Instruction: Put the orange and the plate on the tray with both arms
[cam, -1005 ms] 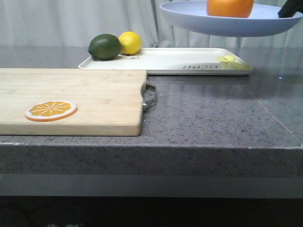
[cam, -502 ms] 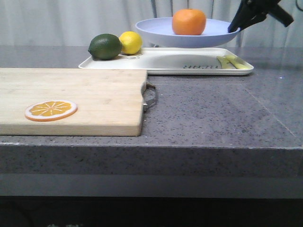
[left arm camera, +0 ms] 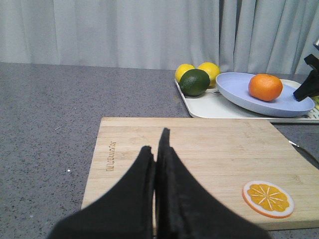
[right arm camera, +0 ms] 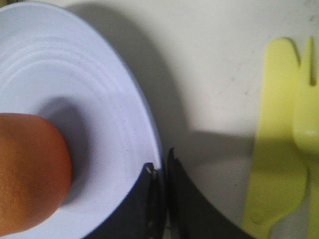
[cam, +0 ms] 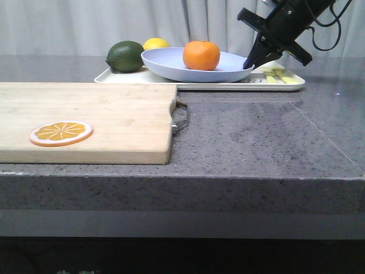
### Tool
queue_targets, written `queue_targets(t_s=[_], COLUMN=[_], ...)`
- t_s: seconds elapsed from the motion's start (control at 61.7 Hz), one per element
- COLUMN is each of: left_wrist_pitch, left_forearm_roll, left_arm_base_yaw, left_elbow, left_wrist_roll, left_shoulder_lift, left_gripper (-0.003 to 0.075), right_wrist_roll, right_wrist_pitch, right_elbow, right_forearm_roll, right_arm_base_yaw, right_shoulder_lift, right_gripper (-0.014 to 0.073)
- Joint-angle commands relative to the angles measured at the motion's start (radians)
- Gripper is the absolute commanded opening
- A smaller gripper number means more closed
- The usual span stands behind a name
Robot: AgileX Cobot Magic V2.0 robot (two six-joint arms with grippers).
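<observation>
**Plate and orange on the tray, right gripper pinching the rim**

While the speckled dark grey stone countertop [cam: 256, 137] carries everything, its largest load is the pale rectangular wooden cutting board [cam: 85, 120], smooth-grained with a metal handle at its right end. At the back lies the flat rectangular cream-white tray [cam: 199, 84], low-rimmed with rounded corners. On the tray sits the large round shallow pale blue-lavender plate [cam: 171, 65], matte, with faint concentric rings visible in the right wrist view. Inside the plate rests the whole round bright-orange fruit [cam: 201, 55], dimpled and slightly flattened.

Reaching in from above right, the black right gripper [cam: 249, 64] is pinching the plate's right rim, its fingers [right arm camera: 182, 209] closed on the thin edge. Held over the near end of the board, the black left gripper [left arm camera: 155, 164] has its fingers pressed together, holding nothing.

Also on the tray are a glossy dark green avocado [cam: 125, 56], a yellow lemon [cam: 155, 43] behind it, and flat pale yellow plastic cutlery [right arm camera: 284, 144]. On the board lies a flat orange slice disc [cam: 61, 133].
</observation>
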Motion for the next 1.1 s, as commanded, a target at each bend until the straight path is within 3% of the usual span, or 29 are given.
queue_targets(t_s=[0.0, 0.178, 0.276, 0.357, 0.438, 0.632, 0.843, 1.086], left_wrist_pitch=[-0.084, -0.084, -0.084, -0.084, -0.084, -0.084, -0.084, -0.084], left_forearm_roll=[-0.009, -0.009, -0.009, -0.009, -0.009, -0.009, -0.009, -0.009], left_arm_base_yaw=[0.001, 0.001, 0.001, 0.001, 0.001, 0.001, 0.001, 0.001], left_elbow=[-0.025, -0.025, -0.025, -0.025, -0.025, -0.025, -0.025, -0.025], left_wrist_roll=[-0.006, -0.006, -0.006, -0.006, -0.006, -0.006, -0.006, -0.006], left_shoulder_lift=[-0.001, -0.001, -0.001, -0.001, -0.001, -0.001, -0.001, -0.001], left_gripper=[-0.0018, -0.0018, -0.0018, -0.0018, -0.0018, -0.0018, -0.0018, -0.0018], right_wrist_roll=[0.003, 0.002, 0.001, 0.001, 0.001, 0.001, -0.016, -0.041], right_wrist_pitch=[-0.059, -0.05, -0.015, 0.029, 0.09, 0.164, 0.168, 0.17], right_elbow=[-0.038, -0.048, -0.092, -0.155, -0.222, -0.332, -0.335, -0.245], right_forearm_roll=[0.047, 0.047, 0.04, 0.007, -0.048, -0.112, -0.117, -0.223], right_arm_base_yaw=[-0.002, -0.002, -0.007, -0.009, -0.009, -0.009, -0.007, 0.011], right_shoulder_lift=[-0.081, -0.085, -0.088, -0.092, -0.102, -0.124, -0.193, -0.373], right_gripper=[-0.0026, 0.0263, 0.0342, 0.0323, 0.0235, -0.0126, -0.0112, -0.0112])
